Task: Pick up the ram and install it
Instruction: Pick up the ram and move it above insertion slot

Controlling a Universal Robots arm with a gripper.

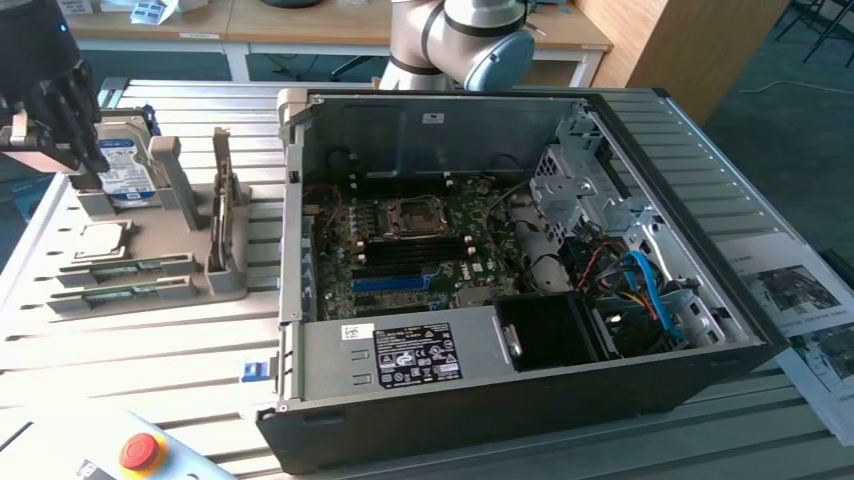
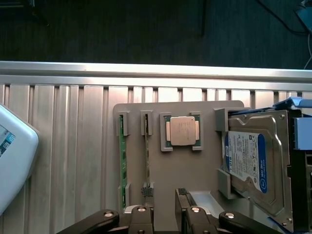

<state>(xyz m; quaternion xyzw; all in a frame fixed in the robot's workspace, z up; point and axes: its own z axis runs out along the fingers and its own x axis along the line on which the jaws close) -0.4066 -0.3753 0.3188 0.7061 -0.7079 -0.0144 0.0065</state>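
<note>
gripper (image 1: pixel 74 150) (image 2: pixel 168 222): fingers apart, nothing held, hovering over the gray holder (image 2: pixel 195 170)
ram (image 2: pixel 122 161): on edge in the holder's outer slot, second ram stick (image 2: pixel 147 156) parallel just beside it
CPU (image 2: pixel 182 130): between the sticks and the hard drive (image 2: pixel 253 161)
PC case (image 1: pixel 534 400): open, exterior view's right, well apart from gripper

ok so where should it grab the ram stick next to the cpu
Probably best to take the ram stick by the middle of its upper long edge, coming straight down from above with the jaws across its thin faces. It stands on edge in the gray holder, and end brackets cover both ends, so only the midsection is free.
</note>
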